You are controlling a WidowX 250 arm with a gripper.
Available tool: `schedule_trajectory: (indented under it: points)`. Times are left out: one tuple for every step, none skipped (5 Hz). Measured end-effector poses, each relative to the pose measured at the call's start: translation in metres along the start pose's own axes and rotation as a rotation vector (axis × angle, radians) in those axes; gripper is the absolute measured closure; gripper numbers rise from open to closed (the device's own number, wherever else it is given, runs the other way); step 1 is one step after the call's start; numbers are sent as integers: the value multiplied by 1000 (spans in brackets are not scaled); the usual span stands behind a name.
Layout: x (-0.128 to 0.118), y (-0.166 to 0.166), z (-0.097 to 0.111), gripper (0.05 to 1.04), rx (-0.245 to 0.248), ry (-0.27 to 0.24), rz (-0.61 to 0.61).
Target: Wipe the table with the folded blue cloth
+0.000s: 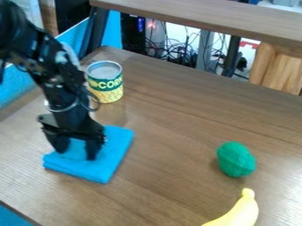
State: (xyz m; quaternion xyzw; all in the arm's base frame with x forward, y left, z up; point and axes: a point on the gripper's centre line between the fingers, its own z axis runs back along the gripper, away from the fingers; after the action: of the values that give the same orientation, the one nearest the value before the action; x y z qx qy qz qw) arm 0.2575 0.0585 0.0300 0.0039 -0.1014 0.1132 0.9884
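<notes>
folded blue cloth (110,157) beneath tool (76,152), whose two fingers stand apart; can (105,84) behind cloth

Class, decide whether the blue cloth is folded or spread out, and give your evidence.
Folded. The blue cloth lies as a thick, compact pad, with layers showing along its near edge.

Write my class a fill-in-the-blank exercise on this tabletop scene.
The black two-finger gripper is down at a folded cloth coloured ____.
The curved yellow fruit is a ____.
The lumpy, roundish object is coloured ____.
The yellow-and-green cylindrical can, not lying down, stands ____.

Missing words: blue; banana; green; upright.
</notes>
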Motion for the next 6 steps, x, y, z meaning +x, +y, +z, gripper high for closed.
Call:
schedule_trajectory:
  points:
    - [-4,-25,0,83,-30,24,-41]
    - [0,-51,0,83,-63,29,-90]
    - [15,-74,-4,83,-66,25,-112]
    - [36,-94,-10,83,-58,9,-133]
    - [60,-111,-14,83,-52,-26,-145]
    - [72,-123,-15,83,-38,-65,-162]
